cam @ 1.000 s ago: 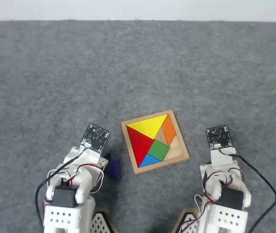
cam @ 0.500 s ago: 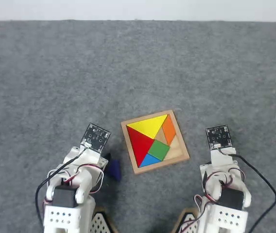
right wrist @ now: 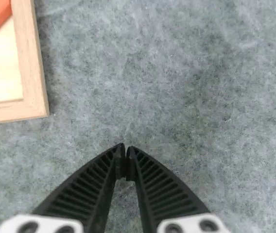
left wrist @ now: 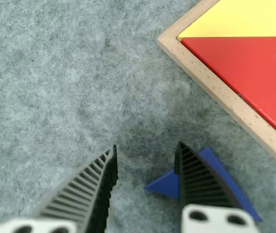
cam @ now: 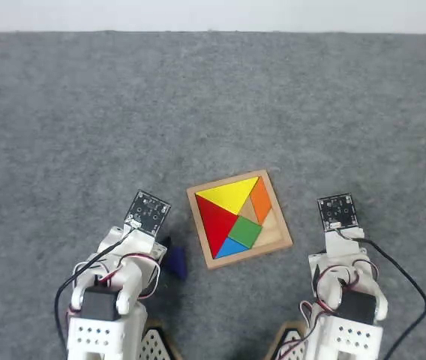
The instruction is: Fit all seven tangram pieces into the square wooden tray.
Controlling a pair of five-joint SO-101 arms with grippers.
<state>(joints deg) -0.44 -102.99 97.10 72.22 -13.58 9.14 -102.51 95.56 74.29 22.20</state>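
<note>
On the grey table [cam: 85,112], the left gripper [left wrist: 147,146] has its fingers half open and grips nothing, with a dark blue triangle [left wrist: 163,185] lying flat partly under one finger, just outside the tray. The square wooden tray [cam: 199,227] sits between the arms, holding yellow [cam: 232,193], red [cam: 214,217], green [cam: 246,231], light blue [cam: 232,247] and orange [cam: 261,199] pieces. The right gripper [right wrist: 126,148] hangs beside the tray's corner, its fingers pressed together and empty.

Grey felt mat [cam: 85,112], pale wall [cam: 213,15]
</note>
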